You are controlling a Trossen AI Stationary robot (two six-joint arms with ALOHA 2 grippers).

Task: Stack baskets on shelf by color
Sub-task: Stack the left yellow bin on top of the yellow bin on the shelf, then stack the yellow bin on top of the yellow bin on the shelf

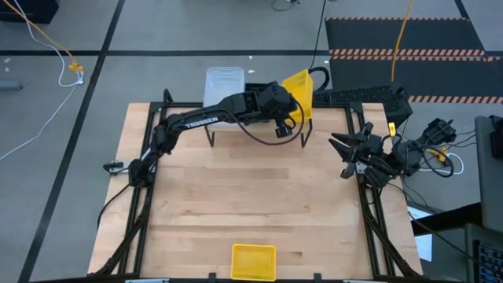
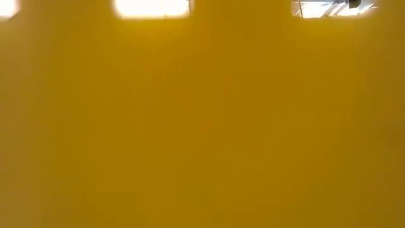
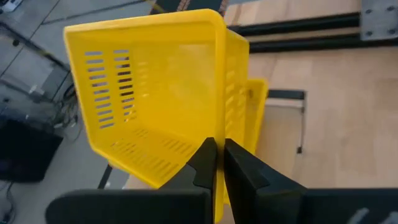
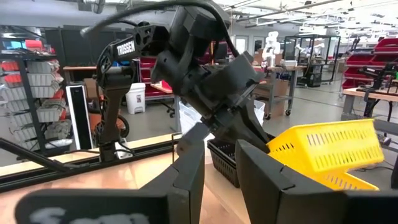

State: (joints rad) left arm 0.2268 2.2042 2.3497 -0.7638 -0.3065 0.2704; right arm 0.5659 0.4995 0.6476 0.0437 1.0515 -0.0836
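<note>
My left gripper [image 1: 291, 96] is shut on a yellow basket [image 3: 155, 93], held tilted over the right end of the shelf [image 1: 307, 130]. A second yellow basket [image 3: 258, 109] sits just below it on the shelf. A clear basket [image 1: 224, 82] stands at the shelf's left end, and a black basket [image 4: 225, 163] shows behind the left arm. A third yellow basket [image 1: 253, 261] lies at the table's near edge and fills the low view [image 2: 202, 126]. My right gripper [image 1: 352, 151] waits open at the table's right edge. My left gripper pinches one side wall of the yellow basket at its rim [image 3: 219, 127], one finger inside the basket and one outside. The fingers [image 4: 258, 134] come slanting down from the table's left. The basket is tilted above the second yellow basket; whether the two touch I cannot tell.
Black frame rails [image 1: 369, 204] run along the table's left and right sides. A dark keyboard-like strip [image 1: 354, 96] lies behind the shelf at the far right. Bare wooden tabletop [image 1: 251, 196] spreads between the shelf and the near yellow basket.
</note>
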